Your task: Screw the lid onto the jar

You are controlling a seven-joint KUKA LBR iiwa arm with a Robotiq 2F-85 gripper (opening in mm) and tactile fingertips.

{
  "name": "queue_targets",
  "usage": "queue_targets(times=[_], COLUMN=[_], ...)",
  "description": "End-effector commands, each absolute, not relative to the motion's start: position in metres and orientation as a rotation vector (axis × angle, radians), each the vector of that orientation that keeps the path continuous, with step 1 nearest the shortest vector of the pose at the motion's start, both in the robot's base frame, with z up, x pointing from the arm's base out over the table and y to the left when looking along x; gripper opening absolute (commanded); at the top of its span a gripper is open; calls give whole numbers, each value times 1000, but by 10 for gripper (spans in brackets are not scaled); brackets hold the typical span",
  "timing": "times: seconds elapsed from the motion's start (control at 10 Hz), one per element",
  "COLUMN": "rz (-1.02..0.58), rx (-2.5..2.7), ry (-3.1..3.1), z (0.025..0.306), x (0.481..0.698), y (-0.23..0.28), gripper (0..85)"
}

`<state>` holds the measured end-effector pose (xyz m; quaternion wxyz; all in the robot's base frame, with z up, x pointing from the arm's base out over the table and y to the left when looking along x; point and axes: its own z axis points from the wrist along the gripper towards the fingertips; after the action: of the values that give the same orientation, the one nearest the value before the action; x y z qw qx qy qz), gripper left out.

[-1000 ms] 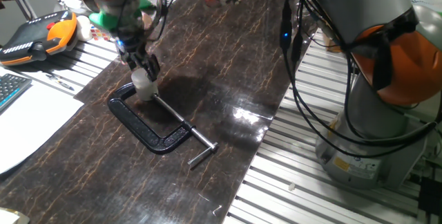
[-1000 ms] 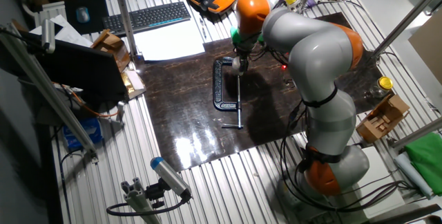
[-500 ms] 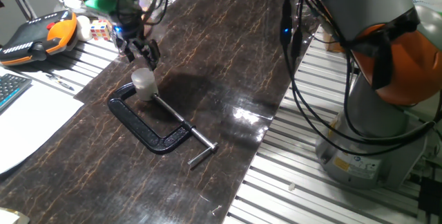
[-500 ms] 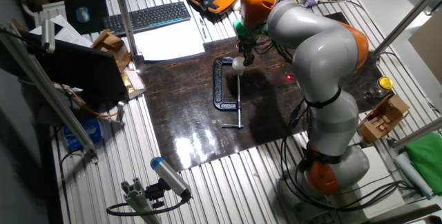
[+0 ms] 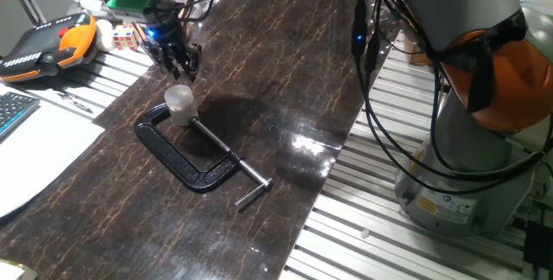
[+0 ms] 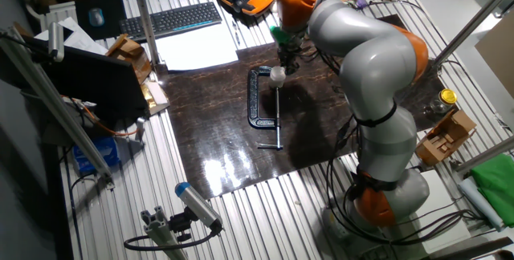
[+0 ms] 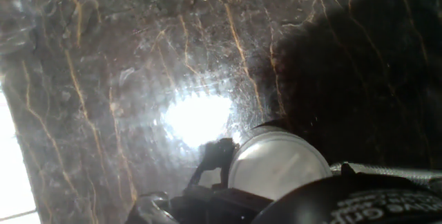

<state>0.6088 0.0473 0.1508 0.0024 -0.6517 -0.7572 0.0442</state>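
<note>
Two fingers of the gripper (image 5: 179,62) hang empty, slightly parted, above the lid (image 5: 179,97) on the jar (image 5: 181,114); lid-jar seam unclear

Grey-and-orange jointed arm (image 6: 365,59) with black cables, green wrist band, dark claw (image 5: 175,62).

I am counting one jar (image 5: 180,107) standing on the bench (image 5: 285,81), and it is wearing one lid (image 7: 279,162). One black C-clamp (image 5: 184,156) is lying around it. One hand (image 5: 176,60) is hanging above, and I am seeing one arm (image 6: 365,59). On the far left, one orange pendant (image 5: 47,45) and one keyboard (image 6: 170,21) are sitting beside one white sheet (image 6: 195,49).
</note>
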Motion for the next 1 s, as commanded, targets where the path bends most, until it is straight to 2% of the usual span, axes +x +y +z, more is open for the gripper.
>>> queue_targets(times=[0.0,0.5,0.9], rz=[135,156,88], rx=[-1243,-698,-350], ry=[-2912,-3108,-3151], z=[155,167,175], x=[602,583,579], y=[48,46,34], gripper=[7,7,7])
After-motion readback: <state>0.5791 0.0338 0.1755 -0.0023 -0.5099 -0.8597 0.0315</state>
